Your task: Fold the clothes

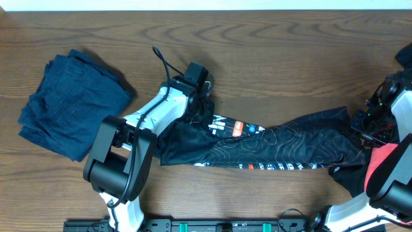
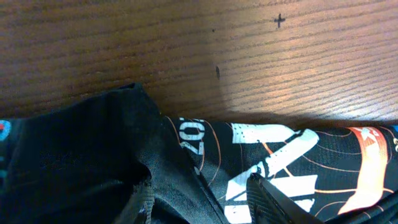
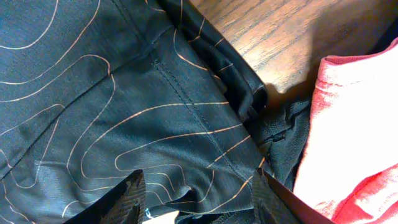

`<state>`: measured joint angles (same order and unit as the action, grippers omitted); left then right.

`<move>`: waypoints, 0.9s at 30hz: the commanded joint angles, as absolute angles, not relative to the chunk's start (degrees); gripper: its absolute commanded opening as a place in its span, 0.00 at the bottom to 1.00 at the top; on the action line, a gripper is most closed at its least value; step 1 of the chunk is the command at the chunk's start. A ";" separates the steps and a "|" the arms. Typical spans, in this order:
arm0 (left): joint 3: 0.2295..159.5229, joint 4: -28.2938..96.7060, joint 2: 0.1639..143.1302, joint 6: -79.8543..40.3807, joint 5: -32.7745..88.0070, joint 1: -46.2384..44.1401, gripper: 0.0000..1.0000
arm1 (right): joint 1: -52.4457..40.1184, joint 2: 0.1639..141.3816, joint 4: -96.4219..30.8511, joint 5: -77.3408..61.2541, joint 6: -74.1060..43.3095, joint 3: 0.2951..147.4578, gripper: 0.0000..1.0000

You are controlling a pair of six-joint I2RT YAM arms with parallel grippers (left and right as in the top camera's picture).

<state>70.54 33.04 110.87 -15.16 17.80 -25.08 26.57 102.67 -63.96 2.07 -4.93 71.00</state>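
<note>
Showing three garments (image 1: 277,148) — two grippers (image 1: 203,106).

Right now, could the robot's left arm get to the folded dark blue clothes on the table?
Probably yes. The navy garment lies in the open beside the left arm, with nothing on top. But the left end effector is down at the black jersey, so it would have to leave that first.

The wooden table (image 1: 270,58) carries a black jersey (image 1: 283,148), navy garment (image 1: 67,103) and coral-red garment (image 1: 386,164).
</note>
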 commanded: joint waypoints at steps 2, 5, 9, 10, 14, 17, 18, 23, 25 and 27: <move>71.16 33.58 111.22 -15.38 16.78 -25.10 0.41 | 26.61 101.38 -63.86 1.41 -4.19 70.70 0.53; 71.16 34.22 111.22 -15.38 16.78 -25.10 0.28 | 26.61 101.38 -63.86 1.41 -4.19 70.70 0.54; 71.16 34.44 111.22 -15.35 16.80 -25.10 0.19 | 26.61 101.38 -63.83 1.41 -4.19 70.70 0.53; 71.16 34.44 111.22 -15.35 16.80 -25.10 0.11 | 26.61 101.38 -63.86 1.41 -4.19 70.70 0.54; 71.16 34.98 110.59 -15.35 16.88 -25.10 0.06 | 26.61 101.38 -63.81 1.41 -4.19 70.70 0.53; 71.22 37.12 107.22 -15.31 18.96 -25.17 0.06 | 26.61 101.38 -63.77 1.43 -4.19 70.70 0.54; 71.22 38.00 105.32 -15.20 20.27 -25.26 0.06 | 26.61 101.38 -63.75 1.43 -4.19 70.70 0.53; 71.22 40.73 97.89 -15.09 21.61 -27.53 0.06 | 26.61 101.38 -63.61 1.43 -4.19 70.70 0.53; 71.20 41.23 97.17 -15.09 21.58 -29.23 0.06 | 26.61 101.38 -63.59 1.43 -4.19 70.70 0.53; 71.09 41.67 97.47 -15.14 21.61 -31.09 0.06 | 26.61 101.38 -63.61 1.43 -4.19 70.70 0.53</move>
<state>70.74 40.97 96.68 -15.22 20.64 -28.93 26.57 102.67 -63.59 1.85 -4.93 71.00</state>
